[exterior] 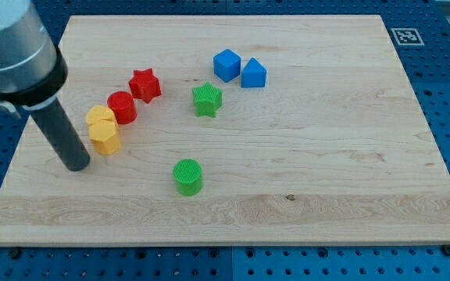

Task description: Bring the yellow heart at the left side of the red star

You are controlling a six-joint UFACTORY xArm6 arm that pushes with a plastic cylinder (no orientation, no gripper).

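Observation:
The yellow heart [98, 117] lies at the board's left, touching a yellow hexagon [105, 136] just below it. A red cylinder [121, 107] sits right of the heart, touching it. The red star [144, 84] is up and to the right of the red cylinder. My tip [76, 165] rests on the board left of and below the yellow hexagon, a short gap away from it.
A green star [207, 99] sits near the board's middle top. A blue cube [226, 65] and a blue triangle block [253, 73] lie side by side above it. A green cylinder [187, 176] stands lower middle. The wooden board [326, 156] lies on a blue pegboard.

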